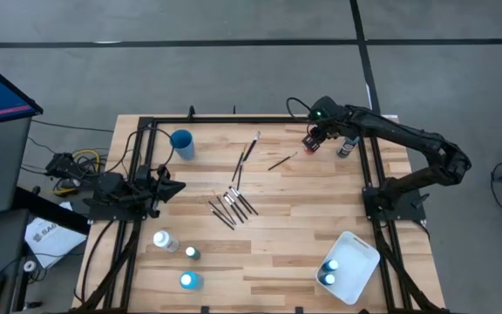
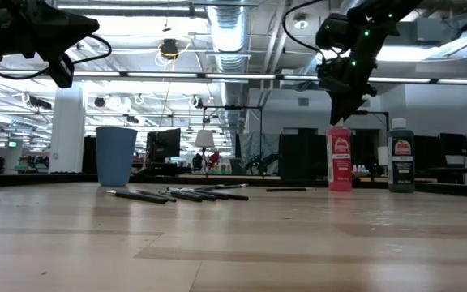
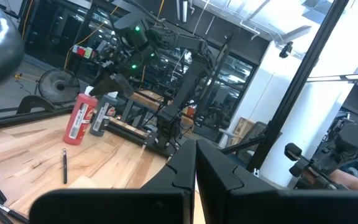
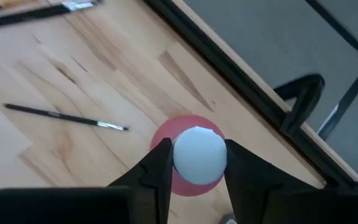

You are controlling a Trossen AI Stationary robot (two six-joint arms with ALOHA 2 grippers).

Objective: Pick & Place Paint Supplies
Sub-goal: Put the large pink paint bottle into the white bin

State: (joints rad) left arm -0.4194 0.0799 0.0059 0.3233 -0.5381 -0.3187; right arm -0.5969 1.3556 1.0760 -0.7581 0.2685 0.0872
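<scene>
A red paint bottle [image 2: 339,162] with a pale cap stands upright on the table's far right part, beside a dark green bottle [image 2: 401,158]. My right gripper [image 1: 314,139] hangs over the red bottle and is shut on its cap. Thin dark paintbrushes [image 1: 234,205] lie flat in the table's middle, and one single brush [image 4: 67,116] lies close to the red bottle. A white bottle [image 1: 164,241] and two teal ones [image 1: 190,266] stand near left. My left gripper [image 1: 168,186] waits shut at the left edge, above the table. My right gripper pinches the red bottle's round pale cap [image 4: 197,155] between its two fingers [image 4: 160,165], one on each side. The fingers come from above, slanting down. The bottle stands upright with its base on the table.
A blue round cup [image 1: 181,142] stands at the far left. A white tray [image 1: 369,253] at the near right holds two pale-capped bottles. Black frame rails [image 1: 369,174] run along the table's edges close to my right gripper.
</scene>
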